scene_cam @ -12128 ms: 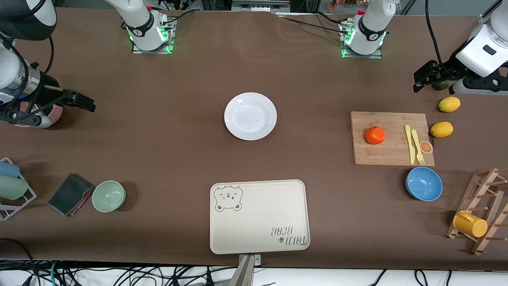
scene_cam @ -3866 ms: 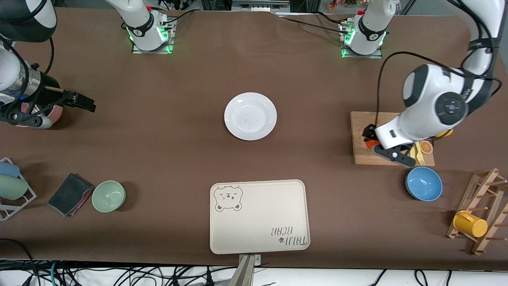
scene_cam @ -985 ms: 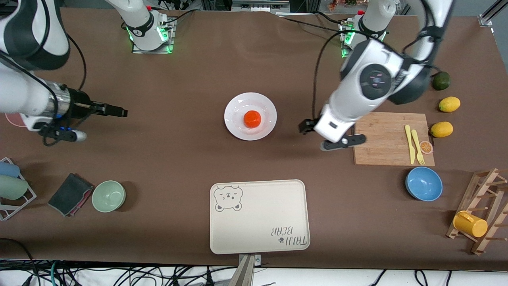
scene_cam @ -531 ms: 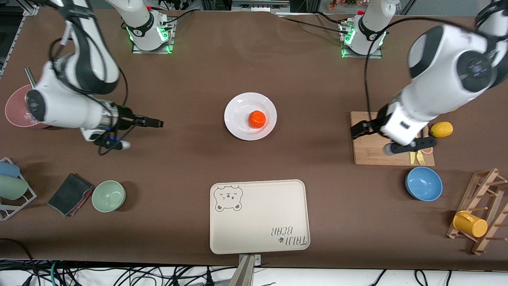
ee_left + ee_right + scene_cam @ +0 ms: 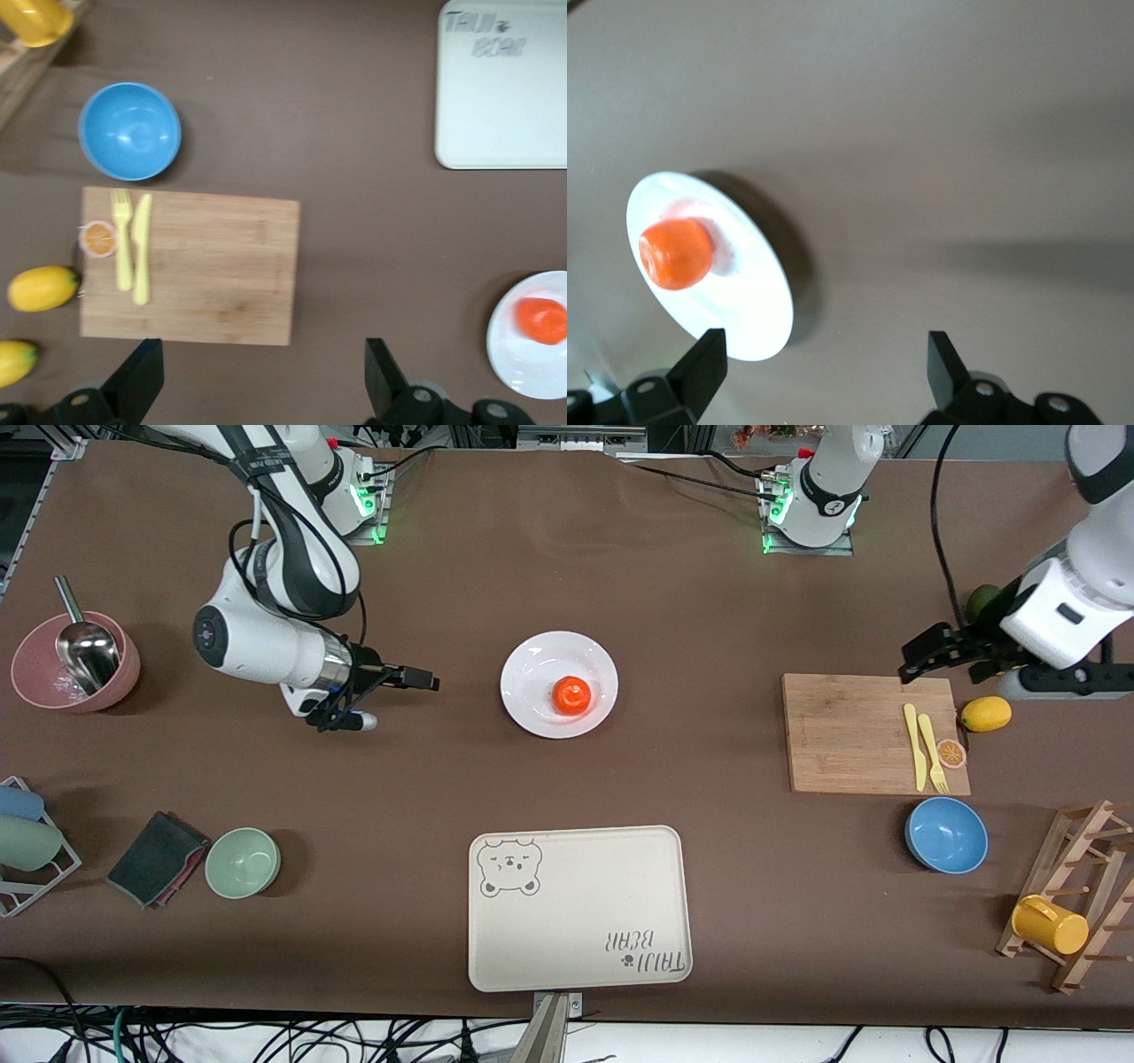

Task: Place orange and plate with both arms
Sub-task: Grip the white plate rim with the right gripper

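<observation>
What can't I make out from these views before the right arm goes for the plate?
- Lime, front view: mostly hidden by the left arm.
- Plate, left wrist view: cut off by the picture's edge.
- Scoop in the pink bowl, front view: bowl contents too small to tell.

The only writing that can be read stands on the cream tray [image 5: 579,908], which lies on the counter [image 5: 567,779] near the front camera. In one corner, toward the left arm's end, two lines of dark lettering spell "TAIJI BEAR", printed upside down as the front view shows it, with a small paw mark beside the words. In the left wrist view the same two lines appear on the tray [image 5: 501,88], too blurred to make out letter by letter. The tray's corner diagonally across from the lettering carries a line drawing of a bear's face, without words. Nothing else shows legible text, numbers or brand marks.
</observation>
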`<state>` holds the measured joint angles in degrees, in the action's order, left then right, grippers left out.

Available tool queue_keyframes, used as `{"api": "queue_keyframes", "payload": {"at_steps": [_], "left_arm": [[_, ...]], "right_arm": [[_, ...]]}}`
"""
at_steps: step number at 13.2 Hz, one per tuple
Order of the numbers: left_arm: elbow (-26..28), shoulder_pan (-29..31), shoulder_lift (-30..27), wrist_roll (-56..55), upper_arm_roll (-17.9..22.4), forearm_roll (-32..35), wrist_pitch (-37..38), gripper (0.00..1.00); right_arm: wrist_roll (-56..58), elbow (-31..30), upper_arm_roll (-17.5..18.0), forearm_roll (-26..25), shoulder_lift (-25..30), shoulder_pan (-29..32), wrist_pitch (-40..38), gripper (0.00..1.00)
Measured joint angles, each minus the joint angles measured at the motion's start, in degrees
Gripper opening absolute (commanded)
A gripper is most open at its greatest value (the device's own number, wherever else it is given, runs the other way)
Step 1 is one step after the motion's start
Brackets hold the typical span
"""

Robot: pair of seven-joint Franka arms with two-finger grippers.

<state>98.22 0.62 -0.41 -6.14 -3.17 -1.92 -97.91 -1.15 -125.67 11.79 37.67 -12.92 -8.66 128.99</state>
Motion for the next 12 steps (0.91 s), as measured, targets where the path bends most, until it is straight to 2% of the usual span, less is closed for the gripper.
{"api": "queue_keyframes", "payload": {"at_steps": [2, 4, 10, 12], "left_arm": [[2.03, -0.28, -0.86, 0.82, 0.55, 2.47, 0.0, 1.0], [2.49, -1.12, -0.64, 0.81, 0.48, 2.58, -0.01, 1.0], [0.07, -1.61, 0.82, 0.81, 0.41, 2.58, 0.86, 1.0], [-0.3, -1.75, 1.02, 0.81, 0.4, 2.58, 1.25, 1.0]], "right_arm": [[5.56, -1.13, 1.52, 4.71, -1.24, -0.01, 0.79, 1.0], [9.75, -1.42, 2.39, 6.99, -3.1, -0.01, 1.01, 1.0], [12.42, 0.59, 7.17, 7.33, -9.56, -0.58, 5.57, 1.0], [12.42, 1.81, 7.75, 7.57, -11.84, -2.01, 8.14, 1.0]]}}
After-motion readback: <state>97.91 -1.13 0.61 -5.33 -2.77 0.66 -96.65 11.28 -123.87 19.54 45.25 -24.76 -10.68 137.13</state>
